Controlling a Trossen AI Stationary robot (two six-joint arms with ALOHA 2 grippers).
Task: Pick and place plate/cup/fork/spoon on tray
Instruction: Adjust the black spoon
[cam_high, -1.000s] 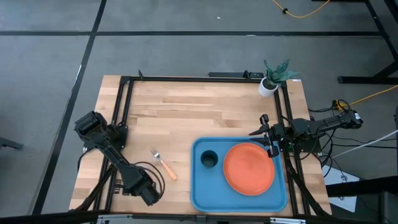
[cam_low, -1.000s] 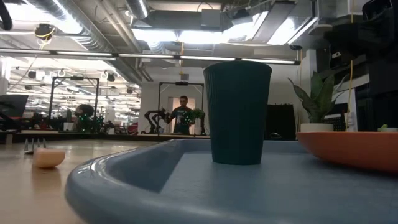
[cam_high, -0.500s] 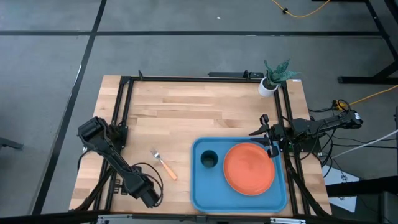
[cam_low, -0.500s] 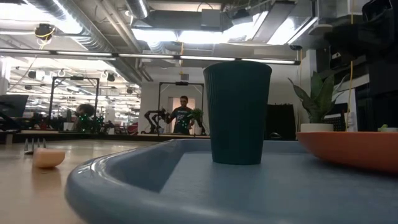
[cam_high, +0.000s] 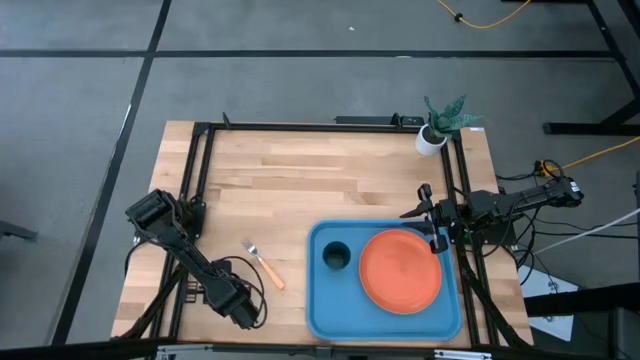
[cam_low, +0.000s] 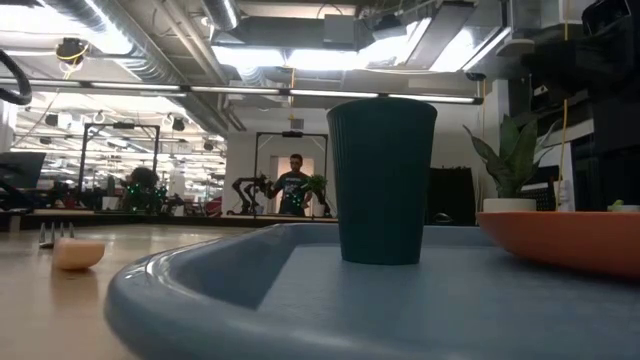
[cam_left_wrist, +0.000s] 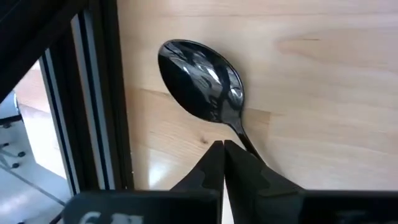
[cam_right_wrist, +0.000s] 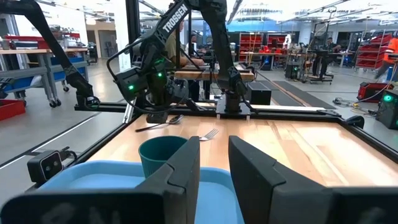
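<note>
The orange plate (cam_high: 400, 270) and the dark teal cup (cam_high: 336, 257) stand on the blue tray (cam_high: 318, 312) at the table's near right. The fork (cam_high: 263, 263) lies flat on the wood left of the tray. My left gripper (cam_high: 245, 314) is at the near left corner, shut and empty just over the dark spoon (cam_left_wrist: 202, 78), which lies beside the black frame rail. The spoon also shows in the right wrist view (cam_right_wrist: 163, 123). My right gripper (cam_high: 432, 228) is open and empty over the tray's far right corner, and the cup (cam_right_wrist: 163, 155) stands ahead of it. My left gripper (cam_left_wrist: 223, 149) is over the spoon's thin handle (cam_left_wrist: 244, 135), just behind the bowl. The fingers come from above, and the rest of the handle is hidden under them. The bowl faces up. The spoon lies on the wood.
A white pot with a green plant (cam_high: 432, 138) stands at the far right corner. Black frame rails (cam_high: 190, 200) run along the table's left, far and right edges. Bare wood lies between the fork and the far edge. A person stands far back in the room (cam_low: 293, 185).
My left arm's elbow has sunk a little toward the near edge, and its gripper has stayed at the near left corner. My right arm and the things on the tray have kept still.
</note>
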